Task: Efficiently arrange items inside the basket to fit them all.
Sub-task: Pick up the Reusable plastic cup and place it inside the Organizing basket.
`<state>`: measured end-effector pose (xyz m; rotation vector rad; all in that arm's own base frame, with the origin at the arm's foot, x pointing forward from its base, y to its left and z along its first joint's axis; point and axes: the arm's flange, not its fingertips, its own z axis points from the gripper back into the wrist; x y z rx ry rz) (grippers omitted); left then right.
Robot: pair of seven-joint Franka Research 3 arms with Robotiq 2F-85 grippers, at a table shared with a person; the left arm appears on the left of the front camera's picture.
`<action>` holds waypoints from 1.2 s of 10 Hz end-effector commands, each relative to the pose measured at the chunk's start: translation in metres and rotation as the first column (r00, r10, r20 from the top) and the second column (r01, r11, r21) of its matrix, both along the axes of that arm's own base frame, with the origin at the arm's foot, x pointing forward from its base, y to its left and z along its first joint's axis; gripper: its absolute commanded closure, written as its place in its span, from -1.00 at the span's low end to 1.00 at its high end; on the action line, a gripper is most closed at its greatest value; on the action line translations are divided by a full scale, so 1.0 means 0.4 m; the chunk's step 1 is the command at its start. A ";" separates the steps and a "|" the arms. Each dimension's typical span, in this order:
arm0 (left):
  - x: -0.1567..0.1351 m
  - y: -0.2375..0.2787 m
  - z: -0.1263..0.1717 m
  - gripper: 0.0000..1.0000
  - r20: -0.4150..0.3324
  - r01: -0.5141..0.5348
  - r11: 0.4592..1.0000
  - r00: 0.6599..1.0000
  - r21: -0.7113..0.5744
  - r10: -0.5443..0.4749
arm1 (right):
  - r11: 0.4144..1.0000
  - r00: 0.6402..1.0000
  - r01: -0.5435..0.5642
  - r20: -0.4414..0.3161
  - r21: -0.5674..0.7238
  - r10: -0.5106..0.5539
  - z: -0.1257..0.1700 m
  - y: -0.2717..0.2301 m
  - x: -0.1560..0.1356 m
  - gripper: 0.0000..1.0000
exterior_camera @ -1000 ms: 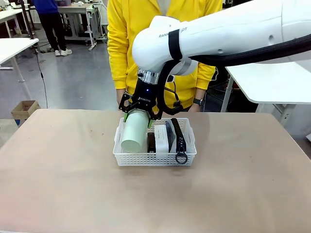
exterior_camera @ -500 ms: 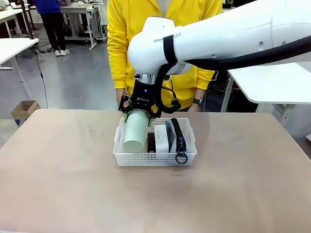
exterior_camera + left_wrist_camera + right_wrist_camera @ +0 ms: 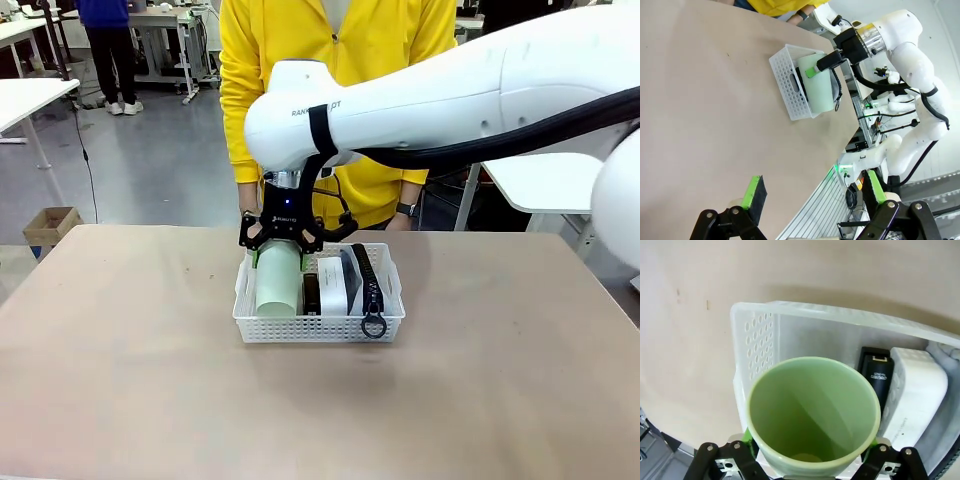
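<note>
The white lattice basket [image 3: 320,326] sits mid-table. My right gripper [image 3: 281,236] comes from above and is shut on the pale green cup [image 3: 279,281], which stands nearly upright in the basket's left end. To the cup's right lie the black stapler [image 3: 311,293], the small white box [image 3: 332,285] and the grey pouch [image 3: 364,280]. In the right wrist view the cup [image 3: 812,410] opens toward the camera between the green pads, with the basket wall [image 3: 760,340], stapler [image 3: 876,372] and box [image 3: 915,385] beyond. My left gripper [image 3: 814,189] hangs open over bare table, far from the basket [image 3: 790,87].
A person in a yellow top [image 3: 330,60] stands at the table's far edge, right behind the basket. White side tables [image 3: 560,175] stand to the right and far left. A cardboard box [image 3: 50,225] sits on the floor at the left.
My right arm has moved down and the cup has swung from a slant to nearly upright, settling lower in the basket's left end. The other items have not moved.
</note>
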<state>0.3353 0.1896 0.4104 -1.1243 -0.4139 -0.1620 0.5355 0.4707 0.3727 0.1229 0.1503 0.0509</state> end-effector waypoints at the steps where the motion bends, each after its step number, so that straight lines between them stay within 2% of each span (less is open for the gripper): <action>1: -0.001 -0.007 0.005 -1.00 0.001 -0.021 1.000 1.000 -0.016 0.021 | 0.998 0.999 -0.037 -0.018 -0.053 0.036 -0.006 0.030 0.025 -0.86; 7: -0.001 -0.007 0.005 -1.00 0.001 -0.021 1.000 1.000 -0.016 0.021 | 0.994 1.000 -0.010 -0.030 -0.107 0.007 -0.049 0.036 0.025 -0.86; 12: -0.001 -0.007 0.005 -1.00 0.001 -0.021 1.000 1.000 -0.016 0.021 | 0.998 0.999 0.016 -0.039 -0.060 -0.019 -0.058 0.029 0.035 -0.86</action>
